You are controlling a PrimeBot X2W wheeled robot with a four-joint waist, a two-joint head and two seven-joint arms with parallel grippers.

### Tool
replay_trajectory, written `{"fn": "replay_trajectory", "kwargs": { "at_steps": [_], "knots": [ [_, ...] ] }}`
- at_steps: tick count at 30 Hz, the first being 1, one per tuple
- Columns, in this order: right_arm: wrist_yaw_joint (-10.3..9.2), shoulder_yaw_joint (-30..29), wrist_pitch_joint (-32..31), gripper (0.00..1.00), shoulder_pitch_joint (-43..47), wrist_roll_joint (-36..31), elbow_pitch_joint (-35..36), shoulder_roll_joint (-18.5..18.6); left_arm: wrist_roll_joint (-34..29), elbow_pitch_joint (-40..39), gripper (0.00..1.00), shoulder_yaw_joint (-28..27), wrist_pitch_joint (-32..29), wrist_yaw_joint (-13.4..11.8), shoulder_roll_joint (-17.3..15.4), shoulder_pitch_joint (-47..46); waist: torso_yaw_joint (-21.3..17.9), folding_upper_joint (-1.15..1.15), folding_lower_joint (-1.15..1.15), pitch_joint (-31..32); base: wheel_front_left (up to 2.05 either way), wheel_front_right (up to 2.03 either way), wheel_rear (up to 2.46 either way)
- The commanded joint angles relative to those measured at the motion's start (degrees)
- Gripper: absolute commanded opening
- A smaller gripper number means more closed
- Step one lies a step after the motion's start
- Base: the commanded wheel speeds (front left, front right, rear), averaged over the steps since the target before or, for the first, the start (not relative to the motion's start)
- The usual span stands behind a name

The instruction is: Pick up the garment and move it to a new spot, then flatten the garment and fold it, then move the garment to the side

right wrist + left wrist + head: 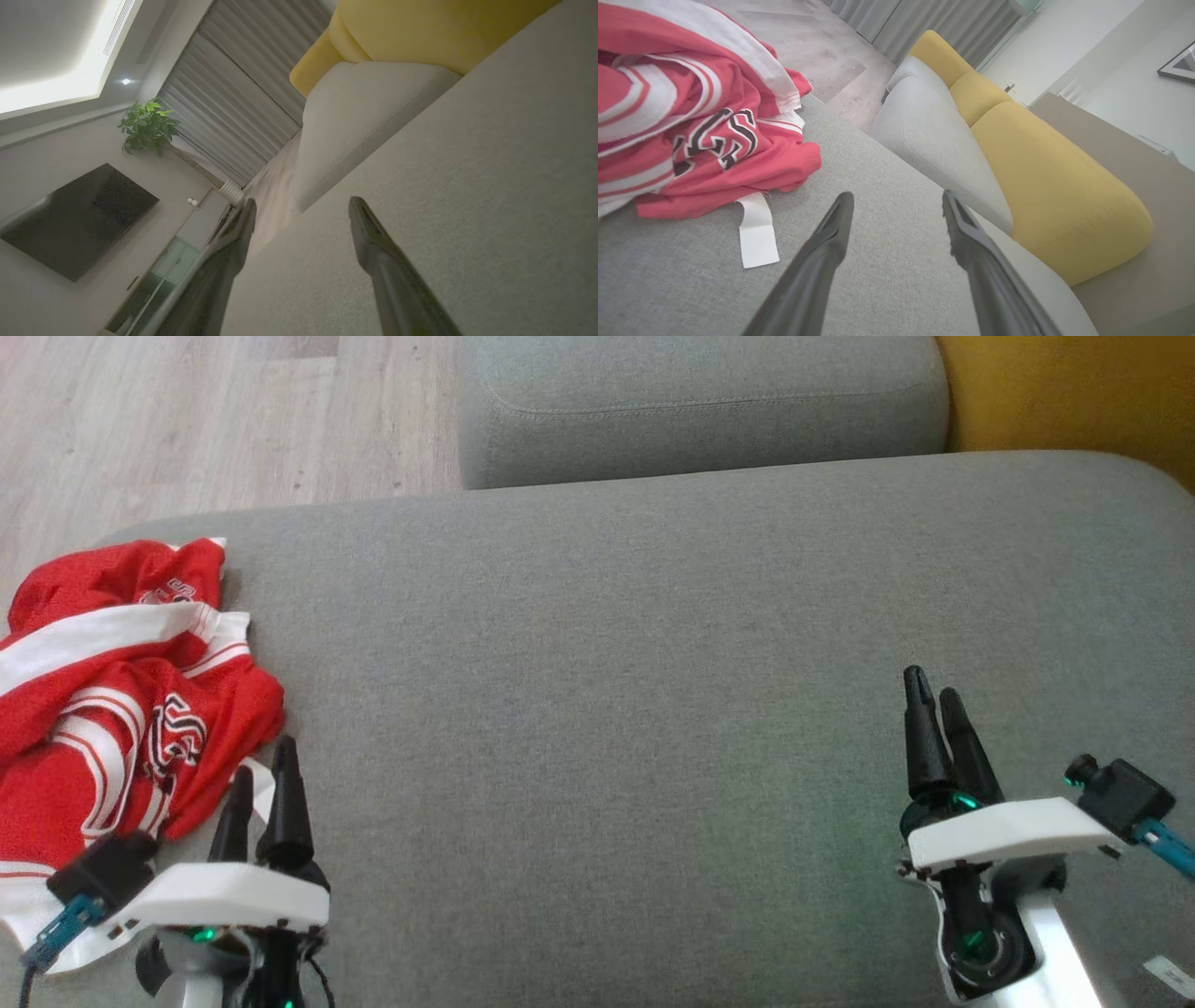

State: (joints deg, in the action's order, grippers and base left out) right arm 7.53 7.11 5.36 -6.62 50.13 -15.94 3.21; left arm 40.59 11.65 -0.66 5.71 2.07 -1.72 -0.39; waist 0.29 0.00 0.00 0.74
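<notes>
Garment, red and white, crumpled at left edge of grey sofa seat, my left gripper just beside it, fingers spread, my right gripper near right edge, likewise spread, empty

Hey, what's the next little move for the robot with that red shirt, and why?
Probably reach the left gripper a little to its left, onto the near edge of the shirt, and close. It is open and empty, just beside the shirt, which lies crumpled at the left end of the grey sofa seat and has not been picked up yet. The right gripper is open too, but far off.
</notes>
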Motion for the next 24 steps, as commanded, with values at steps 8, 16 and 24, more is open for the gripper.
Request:
{"fn": "replay_trajectory", "kwargs": {
  "at_steps": [8, 16, 24],
  "knots": [
    [-0.03, -0.4, 2.0, 1.0, -4.2, -10.4, 1.3, -0.1, -6.9, -1.4, 1.0, -0.7, 1.7, -0.9, -1.2, -4.0, 0.1, 0.0, 0.0, 0.0, 0.0, 0.0, 0.0],
    [-0.03, 0.8, 3.4, 1.0, -5.5, -15.8, 0.4, -0.4, -12.0, -1.6, 1.0, -0.7, 3.1, -1.3, -1.3, -4.6, 0.1, 0.0, 0.0, -0.1, 0.0, 0.0, 0.0],
    [-0.03, 3.2, 4.9, 1.0, -7.1, -21.0, -0.7, -0.4, -17.3, -2.1, 1.0, -1.3, 4.6, -1.4, -1.2, -5.0, 0.4, 0.0, 0.0, 0.0, 0.0, 0.0, 0.0]
  ]
}}
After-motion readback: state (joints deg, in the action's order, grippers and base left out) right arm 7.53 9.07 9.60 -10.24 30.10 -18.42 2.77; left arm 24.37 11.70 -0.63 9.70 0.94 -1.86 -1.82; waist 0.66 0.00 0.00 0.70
